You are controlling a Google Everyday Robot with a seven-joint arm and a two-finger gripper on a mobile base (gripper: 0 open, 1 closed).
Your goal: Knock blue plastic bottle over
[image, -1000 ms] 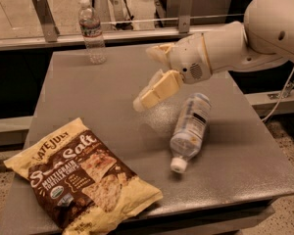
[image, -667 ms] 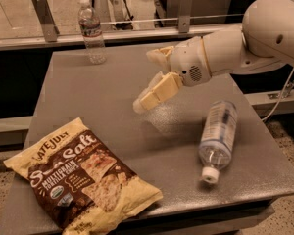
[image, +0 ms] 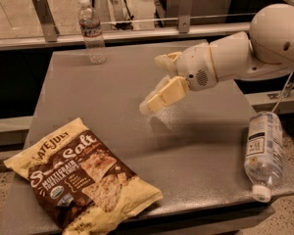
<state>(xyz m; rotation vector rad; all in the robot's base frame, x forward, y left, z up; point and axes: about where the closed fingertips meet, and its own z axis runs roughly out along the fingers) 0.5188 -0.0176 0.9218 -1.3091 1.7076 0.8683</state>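
Cream gripper [image: 159, 91]: above the table [image: 88, 92] middle; it is open.
Blue plastic bottle [image: 263, 153]: lying flat, white cap frontward.

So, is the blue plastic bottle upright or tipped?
Tipped: the blue plastic bottle lies on its side at the table's right edge, cap nearest the camera. The claw hovers apart, above the table's middle.

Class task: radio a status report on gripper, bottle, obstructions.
Gripper raised over table, empty. Blue plastic bottle down on its side at table edge, apart from gripper. Nothing between.
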